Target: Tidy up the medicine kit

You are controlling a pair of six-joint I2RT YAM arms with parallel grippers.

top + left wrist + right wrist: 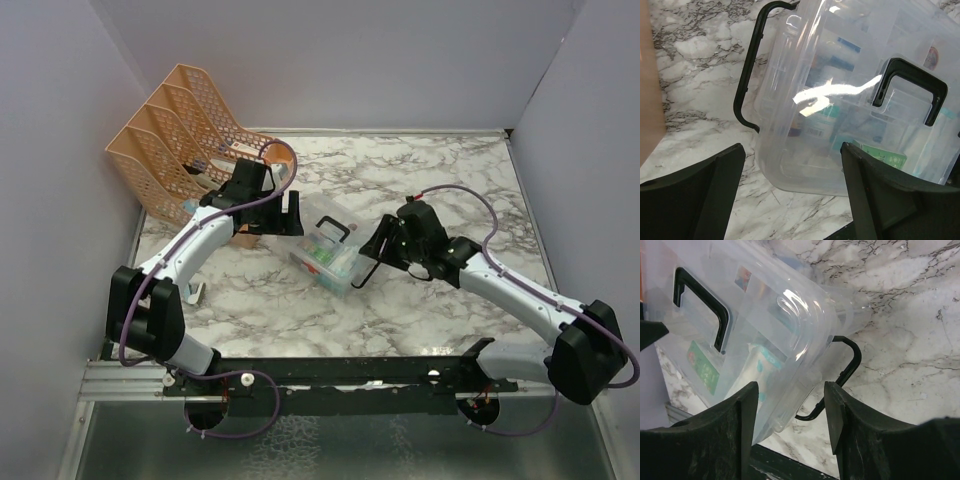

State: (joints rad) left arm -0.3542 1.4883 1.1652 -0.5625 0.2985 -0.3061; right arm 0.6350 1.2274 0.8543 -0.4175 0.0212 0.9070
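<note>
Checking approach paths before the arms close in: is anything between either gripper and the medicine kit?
Nothing visible. The left gripper and right gripper, both open, face opposite ends of the medicine kit directly; the peach rack stands off to the side.

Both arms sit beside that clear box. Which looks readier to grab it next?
Probably the right. The open right gripper has the medicine kit's end and black side clip lined up between its fingers. The left gripper, also open, faces the kit with the other clip off toward one finger.
</note>
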